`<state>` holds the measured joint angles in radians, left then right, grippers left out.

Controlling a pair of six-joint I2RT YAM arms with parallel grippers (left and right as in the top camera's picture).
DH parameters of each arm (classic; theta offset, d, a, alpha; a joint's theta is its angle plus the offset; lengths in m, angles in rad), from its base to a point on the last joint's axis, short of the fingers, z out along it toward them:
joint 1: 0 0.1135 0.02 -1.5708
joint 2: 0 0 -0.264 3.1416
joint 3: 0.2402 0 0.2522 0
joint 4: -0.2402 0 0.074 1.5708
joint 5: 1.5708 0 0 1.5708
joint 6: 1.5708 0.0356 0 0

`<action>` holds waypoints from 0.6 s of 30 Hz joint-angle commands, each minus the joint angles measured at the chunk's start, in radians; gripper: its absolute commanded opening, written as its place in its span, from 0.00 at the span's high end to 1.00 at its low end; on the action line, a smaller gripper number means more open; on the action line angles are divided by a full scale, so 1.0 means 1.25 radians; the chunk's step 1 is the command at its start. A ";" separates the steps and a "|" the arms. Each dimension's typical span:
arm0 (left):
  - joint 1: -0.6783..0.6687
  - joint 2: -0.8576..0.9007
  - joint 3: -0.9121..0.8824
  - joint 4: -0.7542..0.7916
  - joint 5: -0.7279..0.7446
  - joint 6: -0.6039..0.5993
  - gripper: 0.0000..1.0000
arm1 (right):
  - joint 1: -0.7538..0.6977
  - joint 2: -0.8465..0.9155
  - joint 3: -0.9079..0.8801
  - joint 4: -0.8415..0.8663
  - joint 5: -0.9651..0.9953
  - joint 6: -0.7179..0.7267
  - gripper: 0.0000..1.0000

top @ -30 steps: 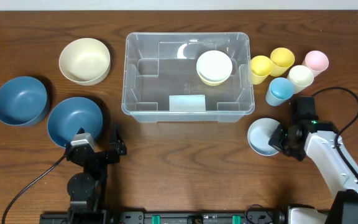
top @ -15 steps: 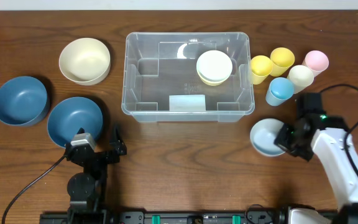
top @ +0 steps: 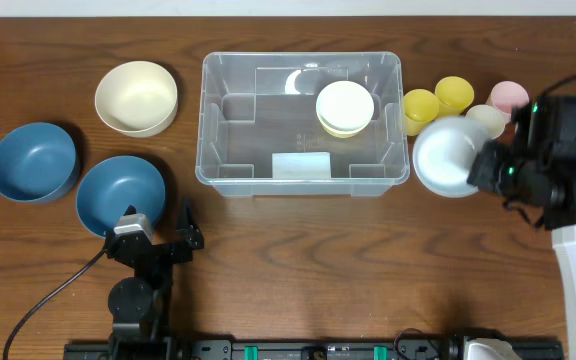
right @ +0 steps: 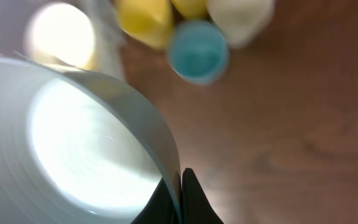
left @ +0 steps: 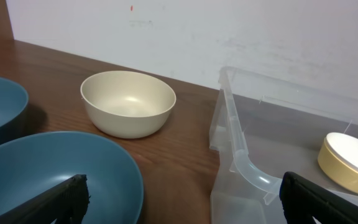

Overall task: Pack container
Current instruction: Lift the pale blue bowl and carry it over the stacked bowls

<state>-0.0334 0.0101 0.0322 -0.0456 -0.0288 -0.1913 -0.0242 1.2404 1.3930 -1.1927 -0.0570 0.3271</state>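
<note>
The clear rectangular container [top: 302, 110] sits at the table's middle back, with a whitish label patch and a cream bowl [top: 344, 108] inside at its right; it also shows in the left wrist view [left: 241, 155]. My right gripper [top: 486, 166] is shut on the rim of a pale light-blue bowl [top: 450, 156], held in the air just right of the container; the right wrist view shows the bowl [right: 79, 137] pinched between the fingers [right: 180, 186]. My left gripper [top: 158, 243] is open and empty, low at the front left, beside a blue bowl [top: 120, 193].
A cream bowl [top: 136, 97] and a second blue bowl [top: 33, 161] stand at the left. Small cups, yellow [top: 420, 108], yellow [top: 454, 93], cream [top: 485, 119], pink [top: 509, 96] and blue [right: 197, 52], cluster right of the container, under the raised bowl.
My right gripper has lifted the pale bowl off the table and carried it back and up toward the container's right side. The left arm has not moved.
</note>
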 commanded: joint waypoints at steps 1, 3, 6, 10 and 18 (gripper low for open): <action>0.003 -0.005 -0.023 -0.020 -0.001 -0.007 0.02 | 0.037 0.066 0.105 0.013 -0.042 -0.029 0.99; 0.003 -0.005 -0.023 -0.020 -0.001 -0.007 0.02 | 0.063 0.117 0.168 0.025 -0.051 -0.029 0.96; 0.003 -0.005 -0.023 -0.020 -0.001 -0.007 0.02 | 0.103 0.202 0.257 0.045 -0.051 -0.029 0.95; 0.003 -0.005 -0.023 -0.020 -0.001 -0.007 0.02 | 0.140 0.329 0.365 0.069 -0.051 -0.029 0.97; 0.003 -0.005 -0.023 -0.020 -0.001 -0.007 0.02 | 0.183 0.525 0.431 0.156 -0.051 -0.029 0.98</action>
<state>-0.0334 0.0101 0.0322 -0.0456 -0.0284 -0.1913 0.1875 1.8446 1.9095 -1.0115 -0.1162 0.3019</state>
